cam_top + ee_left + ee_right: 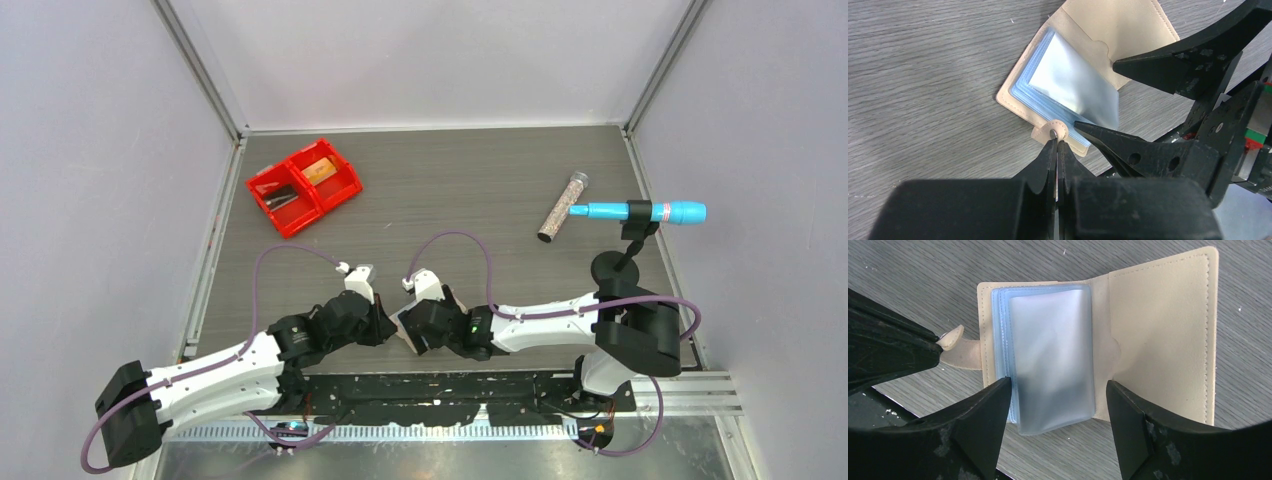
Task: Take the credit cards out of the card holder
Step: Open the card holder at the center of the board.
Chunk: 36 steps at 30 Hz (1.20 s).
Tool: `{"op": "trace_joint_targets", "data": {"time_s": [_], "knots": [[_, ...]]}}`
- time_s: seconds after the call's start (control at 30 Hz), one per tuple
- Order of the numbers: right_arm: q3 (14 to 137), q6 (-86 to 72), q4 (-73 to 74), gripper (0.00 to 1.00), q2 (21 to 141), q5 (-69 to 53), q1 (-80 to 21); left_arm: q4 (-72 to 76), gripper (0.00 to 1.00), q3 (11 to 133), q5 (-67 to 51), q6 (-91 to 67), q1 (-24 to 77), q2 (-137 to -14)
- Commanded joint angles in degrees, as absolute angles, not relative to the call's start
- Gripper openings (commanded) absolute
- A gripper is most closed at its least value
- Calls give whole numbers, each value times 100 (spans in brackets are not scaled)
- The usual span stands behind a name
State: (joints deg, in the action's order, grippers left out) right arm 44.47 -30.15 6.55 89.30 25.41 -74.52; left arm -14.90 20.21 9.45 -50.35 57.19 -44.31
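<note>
- We see a left arm (215,375) and a right arm (545,318), both with white links and black joints.
- Purple cables (285,250) loop along both.
- A green light (472,326) glows on the right arm.
- Our left gripper (1056,142) and right gripper (1058,385) have black, wedge-shaped fingers (980,425), scuffed pale.
- Small round holes (1134,159) dot one finger's flank.

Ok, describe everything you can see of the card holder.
The card holder is a small tan, leather-like folding wallet with stitched edges, lying spread open and flat on the grey wood-grain table. One half carries a stack of cloudy blue-grey plastic sleeves; the other is a plain pocket with a thumb notch. The left gripper is shut on its snap tab. The open right gripper straddles the sleeves' near edge. Whether the sleeves hold anything cannot be told.
</note>
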Motion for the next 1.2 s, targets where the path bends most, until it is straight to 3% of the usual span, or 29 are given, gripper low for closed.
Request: {"op": "trace_joint_targets", "data": {"time_s": [0.0, 0.67, 1.17], "knots": [[4544, -3103, 499, 74, 8952, 2798, -7480, -1380, 0, 2004, 1046, -5009, 5695, -4351], [4504, -3101, 396, 82, 8892, 2537, -7479, -1371, 0, 1978, 1046, -5010, 5695, -4338], [4501, -3305, 771, 73, 8846, 3040, -7480, -1439, 0, 1960, 1061, -5010, 5695, -4272]]}}
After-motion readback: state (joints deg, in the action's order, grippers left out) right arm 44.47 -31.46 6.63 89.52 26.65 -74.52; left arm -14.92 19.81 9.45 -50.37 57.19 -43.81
